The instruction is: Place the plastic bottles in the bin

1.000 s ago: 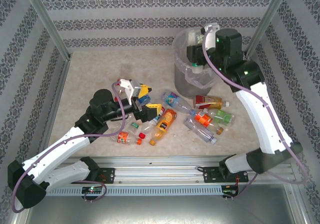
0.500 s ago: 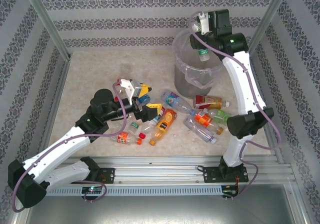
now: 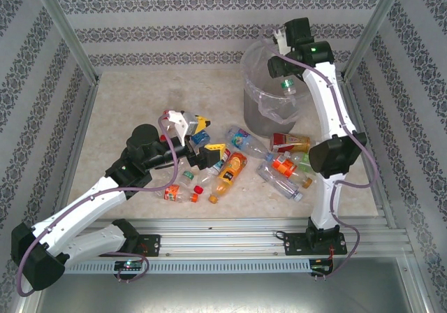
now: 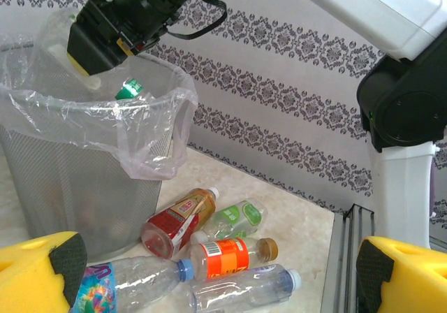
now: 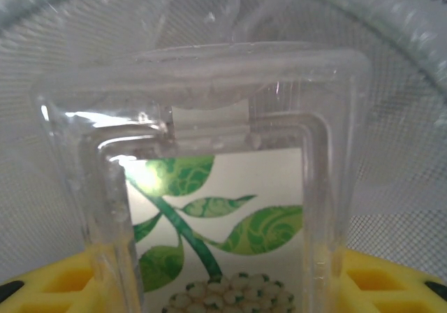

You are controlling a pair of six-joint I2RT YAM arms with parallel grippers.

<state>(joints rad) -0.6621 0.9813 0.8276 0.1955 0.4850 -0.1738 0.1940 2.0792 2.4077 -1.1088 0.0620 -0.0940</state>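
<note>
The bin [image 3: 260, 114] is overhung by the right gripper [image 3: 283, 72], clamped on 1 leaf-labelled bottle [image 3: 286, 85] held above the liner (so a release should drop it inside); the left gripper [image 3: 202, 147] is spread wide, empty, above the loose bottles [image 3: 279, 165] on the table [image 3: 140, 103].

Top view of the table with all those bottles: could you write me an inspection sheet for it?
Surface: the pale table looks bare on its left side.
Job's things: loose bottles lie in a heap before the bin; a green-capped bottle hangs cap-down over the bin's mouth.
Clutter: nothing seen.
Grippers: the left gripper is open, well above the heap; the right gripper is shut on the green-capped bottle.
Cables: purple cables run along both arms, clear of the bottles.
Surroundings: patterned walls and metal posts.
</note>
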